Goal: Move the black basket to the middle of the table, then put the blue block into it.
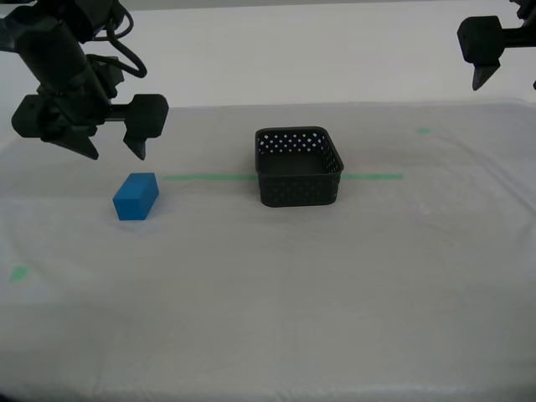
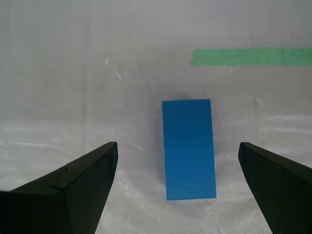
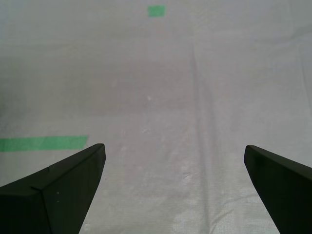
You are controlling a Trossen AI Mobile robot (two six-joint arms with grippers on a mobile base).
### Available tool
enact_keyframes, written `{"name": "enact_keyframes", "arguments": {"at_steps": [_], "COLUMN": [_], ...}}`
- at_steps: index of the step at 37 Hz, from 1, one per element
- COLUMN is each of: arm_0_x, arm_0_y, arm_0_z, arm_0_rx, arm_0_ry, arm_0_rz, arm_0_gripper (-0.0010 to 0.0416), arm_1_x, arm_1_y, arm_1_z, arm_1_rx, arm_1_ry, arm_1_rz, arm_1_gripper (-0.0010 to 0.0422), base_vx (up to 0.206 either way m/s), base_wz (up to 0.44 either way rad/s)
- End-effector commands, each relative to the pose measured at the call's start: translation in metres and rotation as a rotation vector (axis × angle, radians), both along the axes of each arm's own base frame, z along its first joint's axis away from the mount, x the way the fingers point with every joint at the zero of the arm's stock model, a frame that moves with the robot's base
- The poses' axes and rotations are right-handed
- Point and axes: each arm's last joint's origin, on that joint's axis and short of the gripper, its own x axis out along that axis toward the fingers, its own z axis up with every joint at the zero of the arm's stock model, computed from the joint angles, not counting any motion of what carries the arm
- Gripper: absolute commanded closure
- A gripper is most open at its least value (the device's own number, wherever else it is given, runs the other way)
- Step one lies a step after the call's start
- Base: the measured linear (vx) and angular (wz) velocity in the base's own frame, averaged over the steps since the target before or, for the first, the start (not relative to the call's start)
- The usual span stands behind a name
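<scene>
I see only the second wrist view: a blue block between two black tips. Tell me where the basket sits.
Observer: The black basket stands upright on the table, to the exterior view's right of the blue block, across the green tape line.
Operator: Report what is inside it.
Observer: Nothing shows inside it.
Operator: Now give me the other arm.
Observer: The first tool hangs open, high at the exterior view's right, over bare table and holding nothing.
</scene>
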Motion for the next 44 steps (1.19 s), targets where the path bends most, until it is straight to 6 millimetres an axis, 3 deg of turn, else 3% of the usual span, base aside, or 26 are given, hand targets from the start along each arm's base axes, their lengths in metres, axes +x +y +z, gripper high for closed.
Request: {"name": "enact_keyframes", "arguments": {"at_steps": [1, 19, 34, 44], "arm_0_x": [0.0, 0.0, 0.0, 0.0], "arm_0_y": [0.0, 0.0, 0.0, 0.0], "arm_0_z": [0.001, 0.0, 0.0, 0.0], "arm_0_rx": [-0.001, -0.001, -0.001, -0.001], "arm_0_ry": [-0.003, -0.003, -0.003, -0.003], "arm_0_rz": [-0.003, -0.003, -0.003, -0.003], "arm_0_gripper": [0.0007, 0.0007, 0.0007, 0.0007], "arm_1_x": [-0.001, -0.004, -0.021, -0.019], "arm_1_y": [0.0, -0.001, 0.002, 0.001], "arm_1_z": [-0.005, -0.013, -0.035, -0.034], "arm_1_rx": [-0.01, -0.037, -0.074, -0.101], "arm_1_ry": [-0.026, -0.083, -0.1, -0.152], "arm_1_rz": [-0.004, -0.025, -0.026, -0.006], "arm_1_gripper": [0.0074, 0.0073, 0.0074, 0.0074], "base_vx": [0.0, 0.0, 0.0, 0.0], "base_wz": [0.0, 0.0, 0.0, 0.0]}}
